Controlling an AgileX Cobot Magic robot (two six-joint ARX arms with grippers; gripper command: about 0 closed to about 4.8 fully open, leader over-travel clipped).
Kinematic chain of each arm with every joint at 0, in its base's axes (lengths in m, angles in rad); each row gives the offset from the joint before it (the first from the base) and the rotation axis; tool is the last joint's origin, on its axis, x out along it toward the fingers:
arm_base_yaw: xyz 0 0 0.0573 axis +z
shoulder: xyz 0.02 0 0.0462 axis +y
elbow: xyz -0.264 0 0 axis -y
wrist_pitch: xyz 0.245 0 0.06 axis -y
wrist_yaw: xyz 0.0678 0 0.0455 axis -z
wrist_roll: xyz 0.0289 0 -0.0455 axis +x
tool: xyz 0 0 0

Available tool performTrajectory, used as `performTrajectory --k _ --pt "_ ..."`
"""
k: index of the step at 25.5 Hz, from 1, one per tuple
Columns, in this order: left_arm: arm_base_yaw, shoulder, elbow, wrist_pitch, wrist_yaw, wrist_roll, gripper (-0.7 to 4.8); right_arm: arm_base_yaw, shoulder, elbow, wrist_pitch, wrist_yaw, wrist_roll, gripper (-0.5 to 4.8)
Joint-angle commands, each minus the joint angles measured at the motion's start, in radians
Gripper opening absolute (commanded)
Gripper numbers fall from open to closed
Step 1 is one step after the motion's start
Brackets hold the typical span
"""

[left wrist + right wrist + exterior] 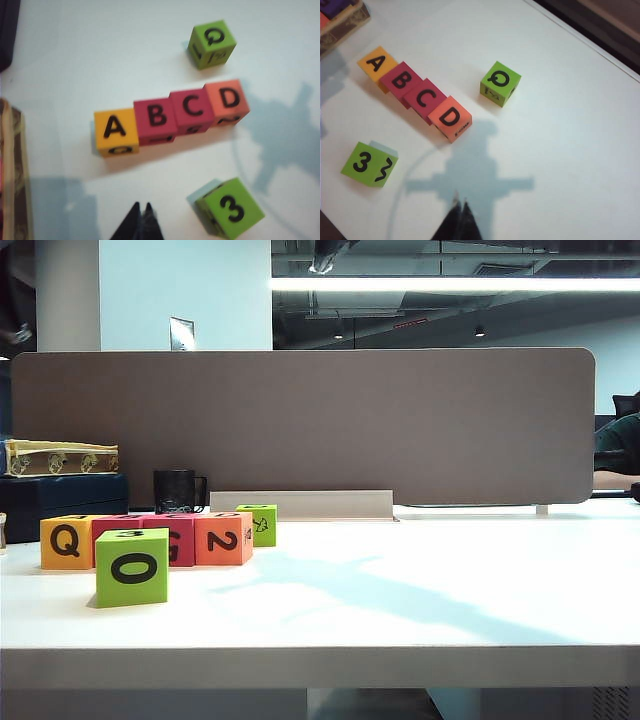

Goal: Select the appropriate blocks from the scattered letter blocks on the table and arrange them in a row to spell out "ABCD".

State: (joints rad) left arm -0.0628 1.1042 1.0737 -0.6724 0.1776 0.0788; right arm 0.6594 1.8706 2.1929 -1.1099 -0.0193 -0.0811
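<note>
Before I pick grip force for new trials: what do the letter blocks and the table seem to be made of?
The letter blocks look like matte foam: saturated colour, no glare, slightly soft edges, though the blur leaves it open. The table seems a smooth white laminate, faintly glossy, with soft shadows. Both left gripper and right gripper hang shut above.

I see the letter blocks (172,119) as matt, soft-looking foam with flat printed black characters. The surface (420,590) under them looks smooth, white and slightly sheeny, catching soft shadows. Behind the blocks, the divider panel (300,425) reads as grey woven fabric, dull. Beside it, the dark mug (178,491) looks glossy. Both grippers' black jaws look like matt plastic.
</note>
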Motion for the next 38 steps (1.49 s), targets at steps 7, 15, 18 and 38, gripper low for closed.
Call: performTrajectory --k 7,15,18,38 --pt "0.001 -0.183 -0.156 -0.004 -0.063 -0.005 -0.06 0.001 -0.006 0.004 -0.005 -0.001 -0.007 -0.02" --pt "0.001 -0.347 -0.298 0.016 -0.069 -0.005 -0.06 0.0 -0.006 0.004 -0.01 -0.001 -0.01 -0.01" --pt "0.001 -0.357 -0.309 -0.007 -0.069 -0.005 -0.06 0.0 -0.006 0.004 -0.009 -0.002 -0.009 -0.01" --pt "0.001 -0.356 -0.309 -0.024 -0.069 -0.005 -0.06 0.002 -0.005 0.004 -0.015 -0.002 -0.009 -0.01"
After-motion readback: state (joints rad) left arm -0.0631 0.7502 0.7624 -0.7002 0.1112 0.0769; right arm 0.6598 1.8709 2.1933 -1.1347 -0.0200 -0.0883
